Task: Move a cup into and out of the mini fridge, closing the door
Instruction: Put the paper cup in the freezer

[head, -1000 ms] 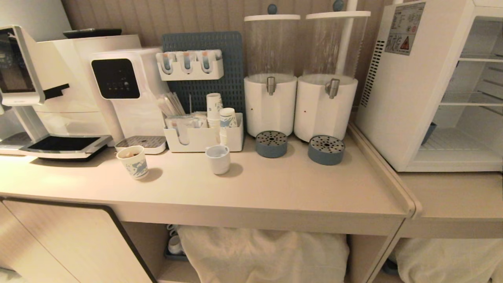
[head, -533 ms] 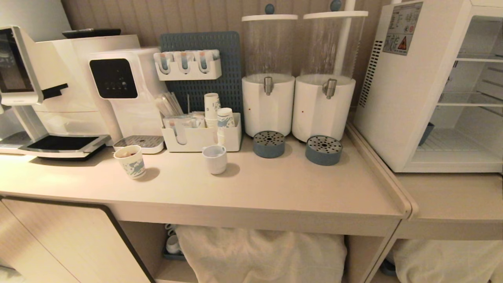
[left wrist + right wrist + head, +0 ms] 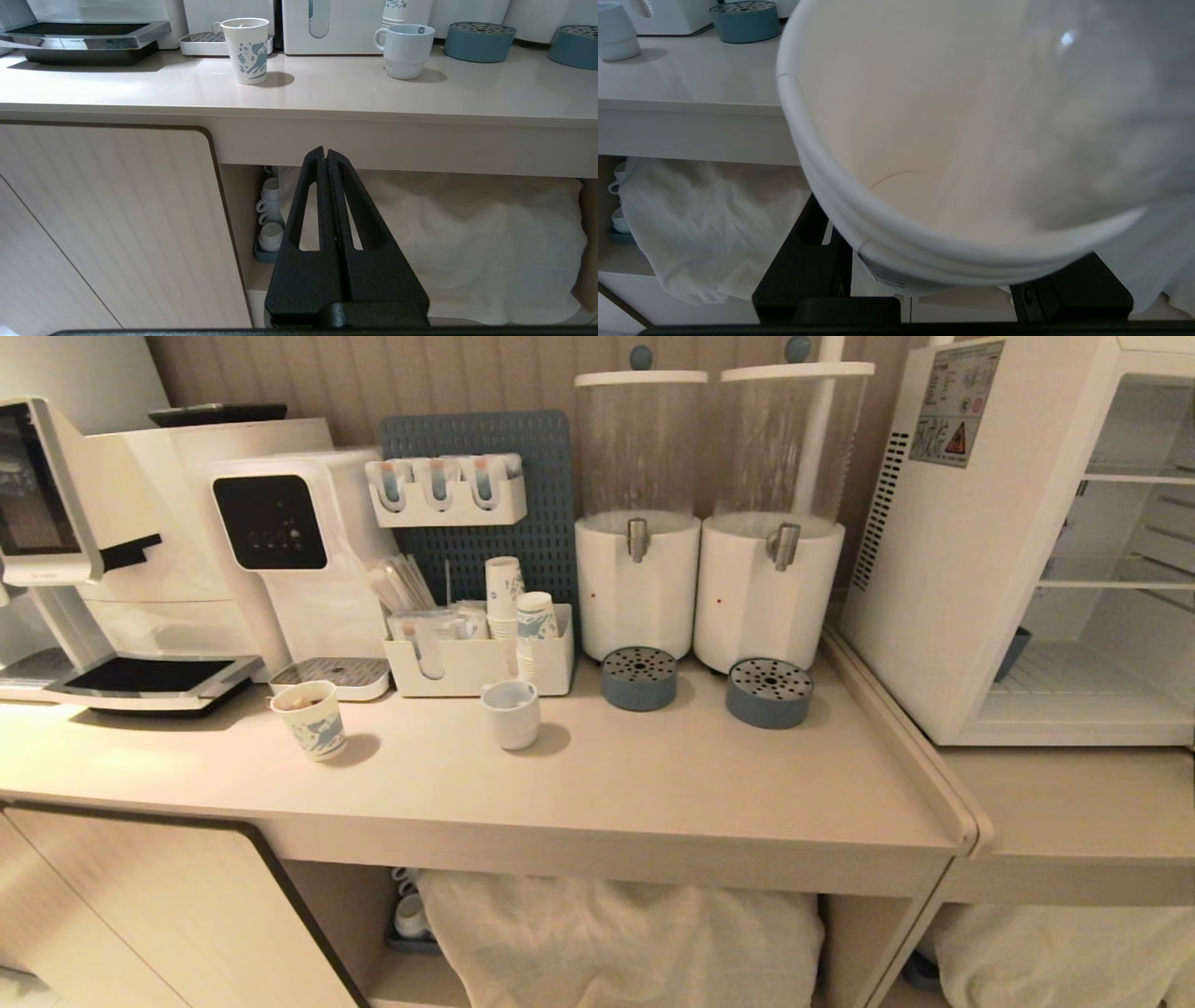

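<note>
The right gripper (image 3: 924, 289) has its fingers pinching the cup (image 3: 952, 140), mouth toward the lens and ready for the mini fridge (image 3: 1018, 551) standing open at the frame's right, while the left gripper (image 3: 326, 156), fingers pressed together, waits below the table (image 3: 327, 93).

Warm dim light, soft shadows, blurred close cup (image 3: 952, 140)

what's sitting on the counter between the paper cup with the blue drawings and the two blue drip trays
The squat white mug stands between the patterned paper cup and the drip trays; the rest of the counter there is bare, per the head view.
</note>
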### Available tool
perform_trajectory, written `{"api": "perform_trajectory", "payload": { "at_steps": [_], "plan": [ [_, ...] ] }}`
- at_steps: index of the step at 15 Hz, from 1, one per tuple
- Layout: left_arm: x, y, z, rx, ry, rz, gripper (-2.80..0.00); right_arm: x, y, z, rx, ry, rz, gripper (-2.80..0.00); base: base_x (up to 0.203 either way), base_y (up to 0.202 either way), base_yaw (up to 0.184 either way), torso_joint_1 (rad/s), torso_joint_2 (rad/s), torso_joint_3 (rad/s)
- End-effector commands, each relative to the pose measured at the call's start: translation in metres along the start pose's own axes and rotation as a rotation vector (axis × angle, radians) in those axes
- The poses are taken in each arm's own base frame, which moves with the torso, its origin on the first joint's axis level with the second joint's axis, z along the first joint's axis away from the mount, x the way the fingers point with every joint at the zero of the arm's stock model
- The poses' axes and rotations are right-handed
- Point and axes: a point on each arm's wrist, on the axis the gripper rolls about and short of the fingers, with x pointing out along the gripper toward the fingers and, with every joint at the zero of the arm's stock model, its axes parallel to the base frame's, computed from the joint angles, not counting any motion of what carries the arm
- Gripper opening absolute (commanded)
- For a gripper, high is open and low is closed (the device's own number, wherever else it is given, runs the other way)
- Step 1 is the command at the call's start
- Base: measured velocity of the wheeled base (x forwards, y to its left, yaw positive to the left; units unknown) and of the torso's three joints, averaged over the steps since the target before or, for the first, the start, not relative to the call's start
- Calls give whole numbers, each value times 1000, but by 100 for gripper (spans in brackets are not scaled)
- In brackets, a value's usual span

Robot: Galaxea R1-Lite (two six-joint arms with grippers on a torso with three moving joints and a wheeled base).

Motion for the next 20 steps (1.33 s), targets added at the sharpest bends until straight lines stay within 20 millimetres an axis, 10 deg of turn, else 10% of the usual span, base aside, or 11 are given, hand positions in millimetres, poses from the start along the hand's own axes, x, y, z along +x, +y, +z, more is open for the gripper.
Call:
{"api": "perform_trajectory", "payload": {
  "at_steps": [1, 20],
  "plan": [
    [1, 0, -5, 0, 18, 0, -280, 0, 0, -1, 2, 4, -1, -280, 0, 0, 0, 0, 0, 0],
    [1, 0, -5, 0, 18, 0, -280, 0, 0, 0, 11, 3, -2, -280, 0, -53, 1, 1, 1, 1]
  ]
}}
